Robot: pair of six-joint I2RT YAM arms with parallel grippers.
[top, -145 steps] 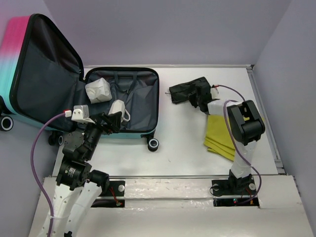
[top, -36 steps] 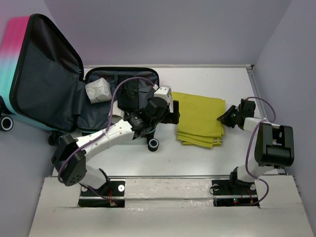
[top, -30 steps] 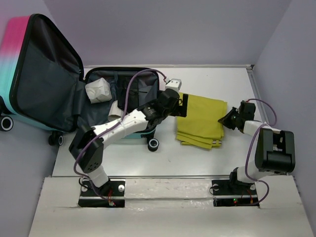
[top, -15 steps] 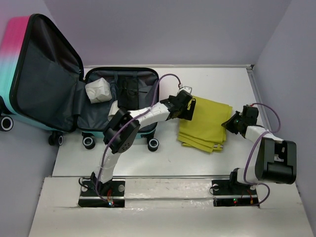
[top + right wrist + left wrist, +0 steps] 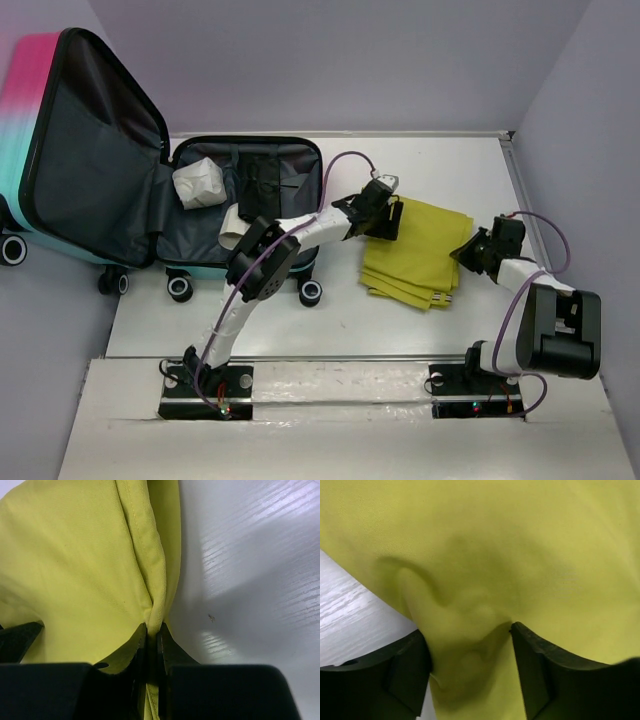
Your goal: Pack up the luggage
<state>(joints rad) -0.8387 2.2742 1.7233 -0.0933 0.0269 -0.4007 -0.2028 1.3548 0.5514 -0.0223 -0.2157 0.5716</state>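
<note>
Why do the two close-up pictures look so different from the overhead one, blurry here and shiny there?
Left wrist view: the yellow cloth fills the frame, soft and close, fingers dark. Right wrist view: glare streaks the white table. Top view: sharp, evenly lit.

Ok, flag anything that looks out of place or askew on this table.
The yellow cloth lies on the table right of the luggage, not inside it. Its folded layers sit fanned at the near edge. A fold is bunched between the open fingers of the left gripper, and the right gripper is pinched shut on its right edge.
</note>
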